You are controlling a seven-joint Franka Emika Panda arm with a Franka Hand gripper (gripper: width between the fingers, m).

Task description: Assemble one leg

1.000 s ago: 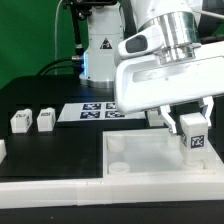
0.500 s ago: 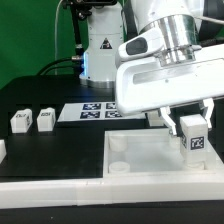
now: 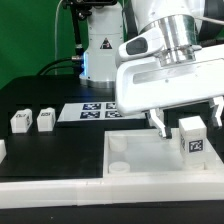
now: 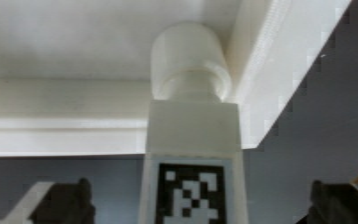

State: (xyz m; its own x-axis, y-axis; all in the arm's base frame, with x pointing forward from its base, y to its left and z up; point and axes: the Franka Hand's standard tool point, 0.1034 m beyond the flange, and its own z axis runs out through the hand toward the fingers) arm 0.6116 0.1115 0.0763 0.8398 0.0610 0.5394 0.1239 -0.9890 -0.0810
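Note:
A white leg (image 3: 192,138) with a black-and-white tag stands upright at the near corner of the large white tray (image 3: 140,165) on the exterior view's right. My gripper (image 3: 188,122) is open, one finger on each side of the leg with a gap to both. In the wrist view the leg (image 4: 194,140) runs down to the tray's corner (image 4: 87,100). There my gripper (image 4: 202,205) straddles it, and the dark fingers (image 4: 60,200) stand clear of its sides.
Two more legs (image 3: 20,121) (image 3: 45,120) stand on the black table at the exterior view's left, and another shows behind the tray. The marker board (image 3: 95,110) lies behind the tray. The tray has round sockets (image 3: 117,146) at its left corners.
The fingers have spread apart and let go of the leg. The leg now stands free in the tray's corner, slightly lower than before.

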